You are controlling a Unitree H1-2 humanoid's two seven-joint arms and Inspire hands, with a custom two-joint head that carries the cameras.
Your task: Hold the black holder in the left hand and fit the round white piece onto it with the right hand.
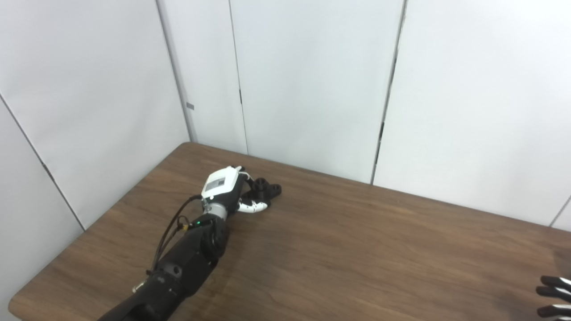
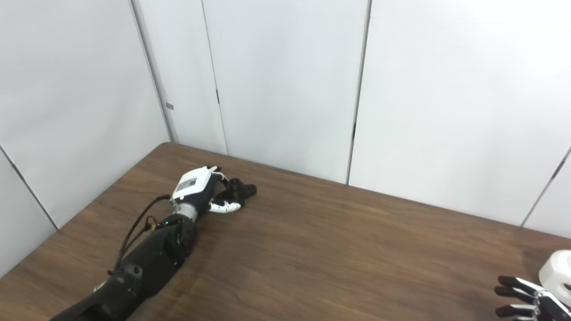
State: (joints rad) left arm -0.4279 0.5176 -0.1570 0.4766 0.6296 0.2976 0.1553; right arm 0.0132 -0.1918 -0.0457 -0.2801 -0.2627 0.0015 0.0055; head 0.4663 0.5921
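Note:
The black holder [image 1: 266, 189] lies on the wooden table [image 1: 357, 249] near its far left corner. My left hand [image 1: 227, 189] reaches it from the near side. The white thumb [image 1: 252, 207] stretches along the table right up against the front of the holder, and other fingers show past the back of the hand, curving toward the holder's far side. The round white piece [image 2: 557, 273] rests at the table's right edge, seen only in the right eye view. My right hand [image 2: 524, 298] sits just left of it with its dark fingers spread and nothing in them.
White wall panels [image 1: 312, 80] stand close behind the table's far edge and along its left side. The left forearm with its cables [image 1: 178, 263] lies across the table's left part. The table's near left corner [image 1: 13, 305] is in view.

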